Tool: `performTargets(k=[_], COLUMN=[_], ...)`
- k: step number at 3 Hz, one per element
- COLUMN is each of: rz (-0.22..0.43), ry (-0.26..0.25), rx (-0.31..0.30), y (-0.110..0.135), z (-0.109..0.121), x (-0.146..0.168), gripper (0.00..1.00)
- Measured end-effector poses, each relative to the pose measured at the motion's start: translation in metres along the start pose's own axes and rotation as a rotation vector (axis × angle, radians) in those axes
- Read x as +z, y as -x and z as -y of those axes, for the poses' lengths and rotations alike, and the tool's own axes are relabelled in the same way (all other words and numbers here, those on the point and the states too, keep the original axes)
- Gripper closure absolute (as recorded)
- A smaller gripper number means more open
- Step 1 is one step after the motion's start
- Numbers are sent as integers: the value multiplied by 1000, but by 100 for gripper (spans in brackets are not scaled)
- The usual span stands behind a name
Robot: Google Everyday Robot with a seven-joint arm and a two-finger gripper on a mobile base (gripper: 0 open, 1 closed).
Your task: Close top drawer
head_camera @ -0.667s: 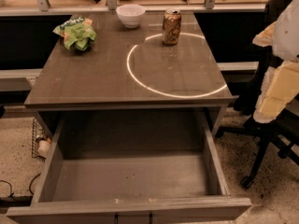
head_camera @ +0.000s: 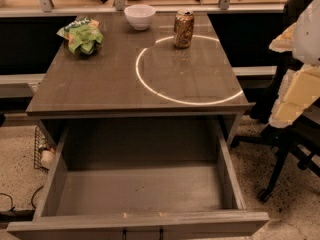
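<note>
Now | 1 top drawer (head_camera: 140, 191) open, front cut off below | worktop (head_camera: 100, 84): 1 bowl (head_camera: 139, 16), 1 can (head_camera: 183, 29), 1 bag (head_camera: 81, 35) | hand at right edge of frame, open

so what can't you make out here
Claw: open, but only partly in the camera view, the rest cut off by the right edge.
Top drawer front face and handle: cut off by the bottom edge.
Space under the drawer: hidden by the open drawer box.
Can label: too small to read.
</note>
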State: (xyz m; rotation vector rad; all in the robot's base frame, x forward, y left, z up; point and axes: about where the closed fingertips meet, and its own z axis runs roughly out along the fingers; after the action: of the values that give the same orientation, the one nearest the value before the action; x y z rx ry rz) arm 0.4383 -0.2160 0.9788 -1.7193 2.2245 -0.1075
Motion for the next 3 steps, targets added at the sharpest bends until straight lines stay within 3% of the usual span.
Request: performTargets(k=[1,3], rz=[3,8], ry=[-9,-29], rx=[-1,-4], y=[1,4], z=[1,1], x=[-2,-7], gripper=[26,81])
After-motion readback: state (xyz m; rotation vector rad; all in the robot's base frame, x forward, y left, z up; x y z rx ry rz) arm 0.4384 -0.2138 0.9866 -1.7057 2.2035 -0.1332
